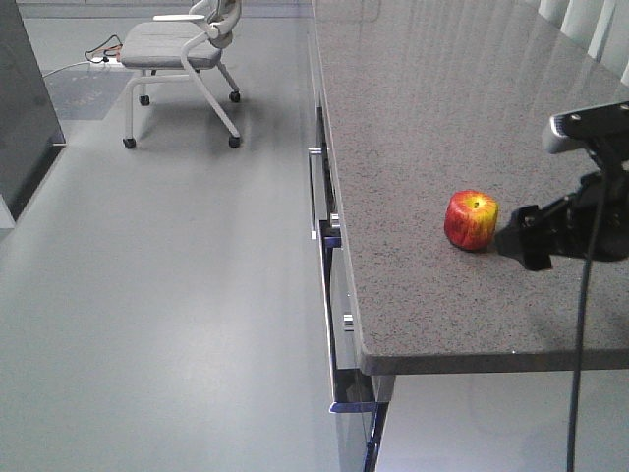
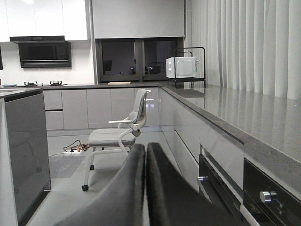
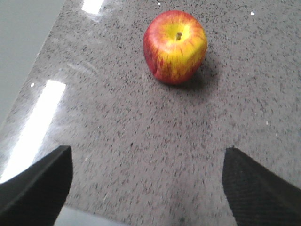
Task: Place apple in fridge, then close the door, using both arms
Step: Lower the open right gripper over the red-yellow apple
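Aiming at the round red-yellow apple (image 3: 175, 46) on the speckled grey counter (image 3: 117, 136), the right gripper (image 3: 148, 188) spreads its jaws to straddle it; the left gripper (image 2: 145, 188), seemingly idle, is pressed closed.

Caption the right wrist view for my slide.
Open right tool hovers over the speckled grey counter, apple resting stem-up ahead, untouched.

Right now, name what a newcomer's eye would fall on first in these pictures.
The red-and-yellow apple sits alone on the speckled grey counter, stem up. The right gripper faces it, open, not touching. Across the floor stands a white wheeled chair.
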